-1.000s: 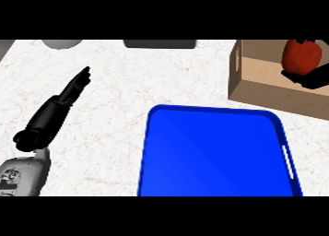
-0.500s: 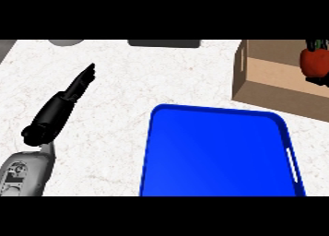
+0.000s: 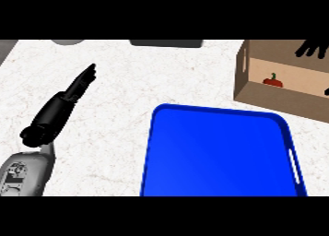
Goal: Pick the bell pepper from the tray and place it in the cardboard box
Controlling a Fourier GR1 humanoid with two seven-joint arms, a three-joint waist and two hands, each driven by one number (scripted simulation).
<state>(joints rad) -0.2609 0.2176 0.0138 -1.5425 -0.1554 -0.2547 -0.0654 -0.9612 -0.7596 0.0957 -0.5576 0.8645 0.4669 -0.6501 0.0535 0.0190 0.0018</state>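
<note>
My right hand (image 3: 315,47) hung open, holding nothing; the pepper (image 3: 273,81) lay below it in the box (image 3: 275,98), apart from my fingers

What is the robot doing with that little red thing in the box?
The red thing is a bell pepper. It sits inside the cardboard box, and nothing is holding it. The robot's right hand is above the box with its fingers spread open. The blue tray in front has nothing on it. The left hand is held above the counter, off to the side, with straight fingers.
</note>
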